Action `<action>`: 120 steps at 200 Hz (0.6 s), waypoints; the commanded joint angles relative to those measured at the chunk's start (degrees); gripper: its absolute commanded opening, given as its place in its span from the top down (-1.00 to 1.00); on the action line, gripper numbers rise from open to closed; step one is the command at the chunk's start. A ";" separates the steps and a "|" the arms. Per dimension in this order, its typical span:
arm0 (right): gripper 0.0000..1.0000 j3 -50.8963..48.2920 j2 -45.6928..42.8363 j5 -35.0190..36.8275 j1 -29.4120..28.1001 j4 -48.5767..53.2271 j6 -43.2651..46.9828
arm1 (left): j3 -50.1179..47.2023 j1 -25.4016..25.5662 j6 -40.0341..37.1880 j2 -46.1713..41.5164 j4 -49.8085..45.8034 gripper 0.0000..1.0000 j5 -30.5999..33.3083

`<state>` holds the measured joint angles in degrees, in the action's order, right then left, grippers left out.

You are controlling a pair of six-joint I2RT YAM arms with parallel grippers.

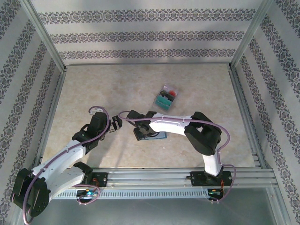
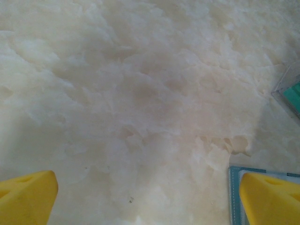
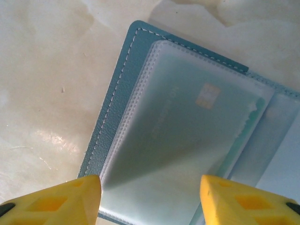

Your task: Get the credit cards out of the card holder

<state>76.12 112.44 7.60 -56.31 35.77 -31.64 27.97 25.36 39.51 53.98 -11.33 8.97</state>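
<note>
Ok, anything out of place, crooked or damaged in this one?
Nothing stands out. The card holder lies open and flat on the table, one card tucked squarely in its clear sleeve; other cards sit inside a small clear box.

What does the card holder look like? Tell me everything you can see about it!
The card holder lies open and flat on the marbled table. Its cover looks like blue-grey leather with white stitching along the edge. Inside are frosted clear plastic sleeves, and a pale card with a gold chip sits in one. The right gripper hangs over it, yellow fingers apart; whether they touch it I cannot tell.
</note>
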 commanded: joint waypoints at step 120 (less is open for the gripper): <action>0.53 -3.12 -2.25 -0.44 1.74 -2.46 -1.27 | 1.02 -0.85 -0.60 -0.27 -0.49 -0.99 -2.24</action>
<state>74.39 111.66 6.55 -54.89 33.32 -32.84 27.97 25.36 39.48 54.00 -11.33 7.60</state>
